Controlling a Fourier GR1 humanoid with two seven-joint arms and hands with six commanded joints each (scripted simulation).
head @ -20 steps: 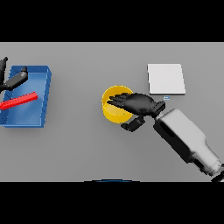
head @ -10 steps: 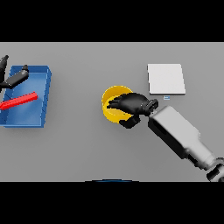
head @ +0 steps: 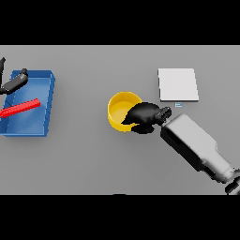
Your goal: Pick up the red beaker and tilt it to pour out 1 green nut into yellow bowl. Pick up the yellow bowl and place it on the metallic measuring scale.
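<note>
- My right hand (head: 143, 115) sits at the right rim of the yellow bowl (head: 121, 110), near the middle of the grey table (head: 93, 159).
- Its fingers are curled over that rim and dip into the bowl's inside, so I am grasping the bowl at its right edge.
- My right forearm (head: 194, 146) runs away from the hand toward the lower right corner of the view.
- The yellow bowl stands upright on the table, its opening facing up; the part of its inside that I can see shows plain yellow, and I cannot tell whether a nut lies in it.
- The metallic measuring scale (head: 177, 84) is a pale square plate up and to the right of the bowl, apart from it, with a small tab at its near edge just beside my wrist.
- Well apart, at the left side of the table, a blue tray (head: 47, 101) lies flat.
- The red beaker (head: 21, 108) lies on its side in that tray, slanted, with one end reaching toward the view's left edge.
- My left hand (head: 13, 83) shows at the far left edge, over the upper left corner of the tray; I cannot tell how its fingers stand.
</note>
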